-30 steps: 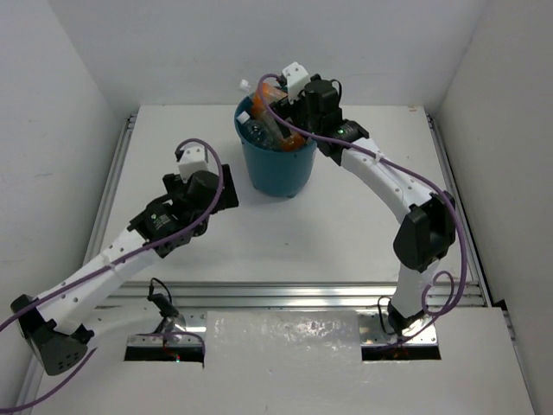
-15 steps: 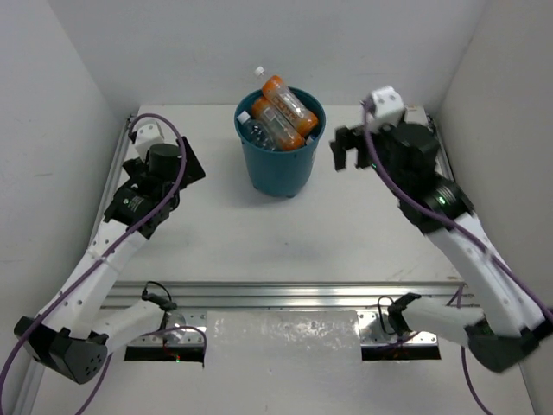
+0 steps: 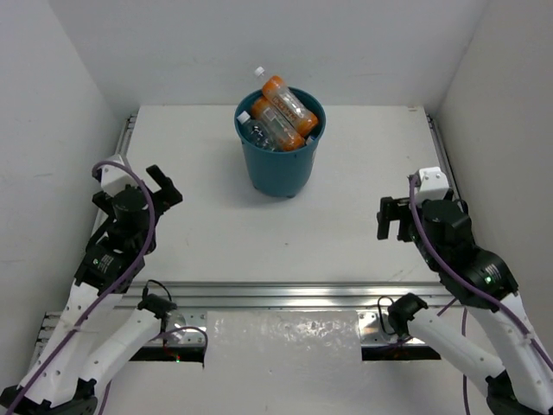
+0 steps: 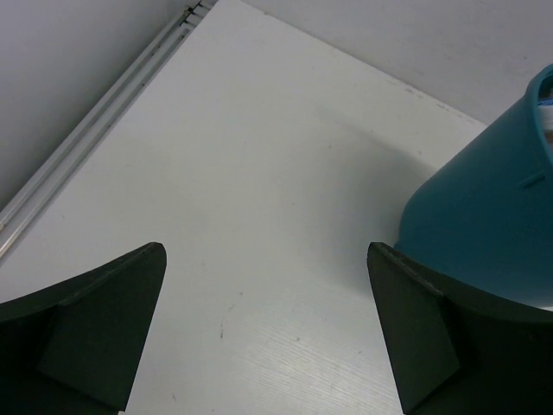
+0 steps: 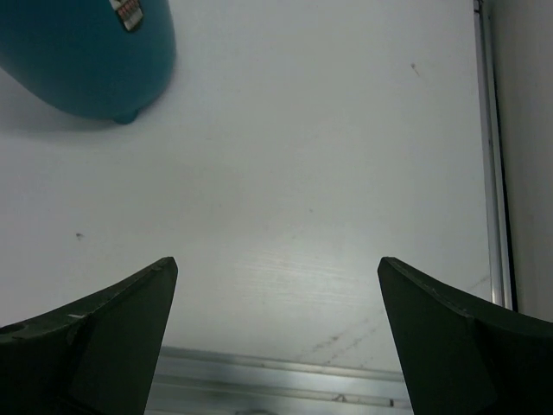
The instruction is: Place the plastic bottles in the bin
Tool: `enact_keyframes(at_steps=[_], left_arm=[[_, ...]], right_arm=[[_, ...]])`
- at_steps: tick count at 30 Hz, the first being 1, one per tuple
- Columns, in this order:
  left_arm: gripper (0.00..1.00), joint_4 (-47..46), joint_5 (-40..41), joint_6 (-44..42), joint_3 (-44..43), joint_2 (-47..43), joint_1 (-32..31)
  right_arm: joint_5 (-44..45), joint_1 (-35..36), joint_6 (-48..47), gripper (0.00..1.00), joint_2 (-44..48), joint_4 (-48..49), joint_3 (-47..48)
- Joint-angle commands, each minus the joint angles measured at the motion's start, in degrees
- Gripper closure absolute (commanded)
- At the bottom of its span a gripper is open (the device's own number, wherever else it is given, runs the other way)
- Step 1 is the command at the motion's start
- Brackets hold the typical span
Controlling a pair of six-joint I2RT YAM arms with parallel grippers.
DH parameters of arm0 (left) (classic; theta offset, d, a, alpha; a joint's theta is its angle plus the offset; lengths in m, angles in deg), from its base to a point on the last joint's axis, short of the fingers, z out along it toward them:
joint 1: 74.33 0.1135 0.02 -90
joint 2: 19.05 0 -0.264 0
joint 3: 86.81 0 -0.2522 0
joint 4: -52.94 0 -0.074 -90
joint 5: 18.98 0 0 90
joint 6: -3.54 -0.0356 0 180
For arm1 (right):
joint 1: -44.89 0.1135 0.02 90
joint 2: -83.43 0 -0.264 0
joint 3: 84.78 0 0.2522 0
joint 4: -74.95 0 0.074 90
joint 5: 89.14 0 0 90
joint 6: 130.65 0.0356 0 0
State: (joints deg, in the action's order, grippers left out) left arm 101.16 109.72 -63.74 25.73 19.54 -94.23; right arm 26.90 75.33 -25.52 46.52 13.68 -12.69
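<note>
The only label visible is a small red-and-white sticker (image 5: 128, 10) on the wall of the bin (image 3: 278, 164), seen from the right wrist and too small to read; no brand can be made out on the plastic bottles (image 3: 281, 117). They lie heaped inside the bin, which stands toward the far middle of the bench (image 3: 346, 190). One orange bottle (image 3: 288, 101) rests on top, its white cap (image 3: 258, 73) poking out past the far-left rim, with a second orange bottle and clear ones beneath it. Half a second earlier the right gripper (image 5: 276, 337) was just beside the bin's right wall and the left gripper (image 4: 268, 341) was up by the far-left part of the bench. The right one has since drawn back toward the near rail (image 3: 285, 294) and the left one toward the left wall, and both are now well apart from the bin, while the bin and its load have not shifted. The left arm (image 3: 112, 259) is folded at the near left, its wrist looking across bare bench at the bin's left wall. The right arm (image 3: 471, 268) is folded at the near right, its wrist looking down at the bench with the bin's base at the frame's upper left. Each pair of fingers is spread wide, with only bench between them.
</note>
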Motion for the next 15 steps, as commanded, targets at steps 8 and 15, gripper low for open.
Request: enact_keyframes(at_steps=[8, 15], left_arm=[[0.0, -2.82, -0.12, 0.31, 5.7, -7.73, 0.48], [0.0, -2.99, 0.68, 0.39, 5.62, -5.89, 0.39]], right_arm=[[1.82, -0.03, 3.67, 0.01, 8.43, -3.21, -7.26], [1.38, -0.11, 3.76, 0.01, 10.89, -1.98, -9.02]])
